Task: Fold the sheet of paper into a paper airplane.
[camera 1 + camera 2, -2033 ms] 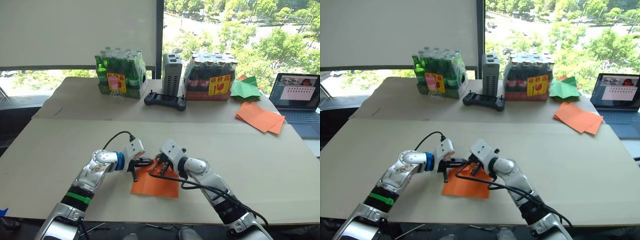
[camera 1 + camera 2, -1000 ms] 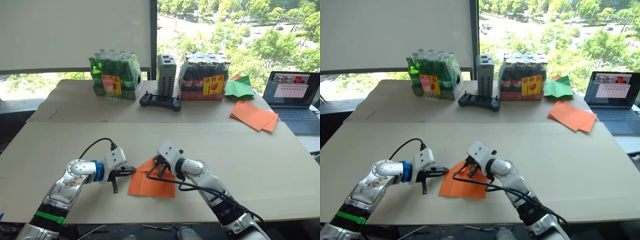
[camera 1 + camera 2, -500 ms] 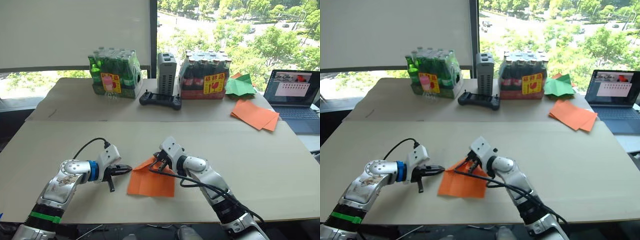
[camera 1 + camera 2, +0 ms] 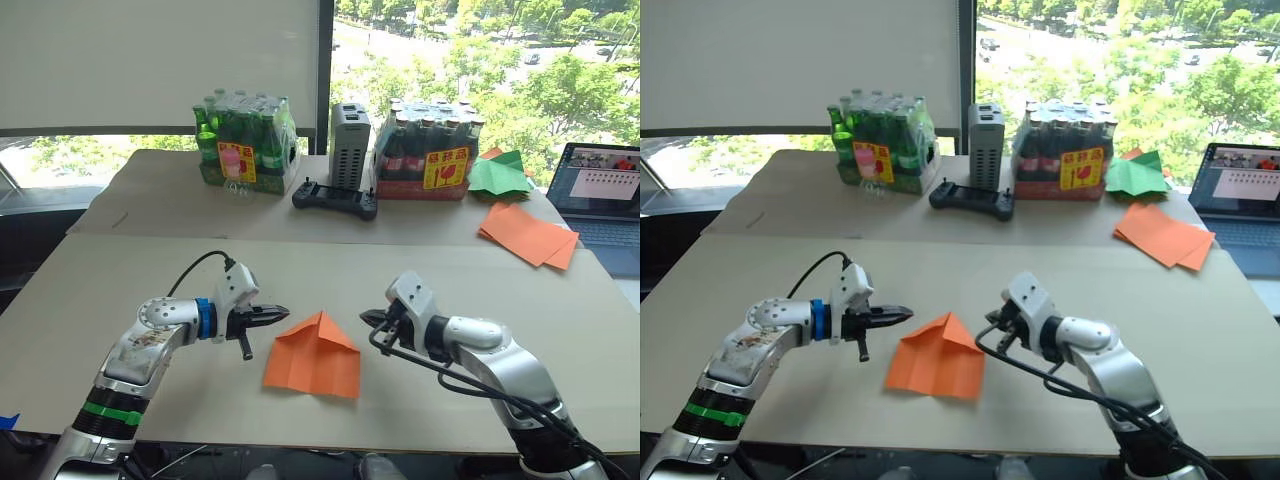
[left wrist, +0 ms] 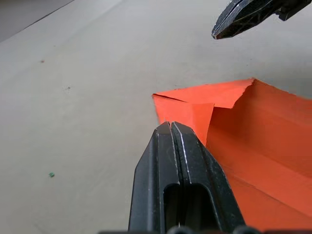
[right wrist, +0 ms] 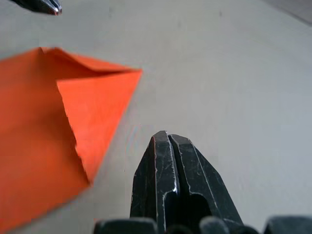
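The sheet of paper is bright orange and lies flat on the near table, its two far corners folded in to a point. My left gripper is shut and empty, its tip just left of the sheet's point, close to the folded corner. My right gripper is shut too, empty, a short way right of the sheet and apart from it; the folded flap shows ahead of its fingers.
At the back stand two shrink-wrapped bottle packs, a grey box and a black controller. A stack of orange sheets, a green paper shape and a laptop lie at the right.
My right gripper has let go of the sheet and drawn back to the right. The raised corner now lies flat as a folded point. The left gripper stays beside it. The camera has shifted.
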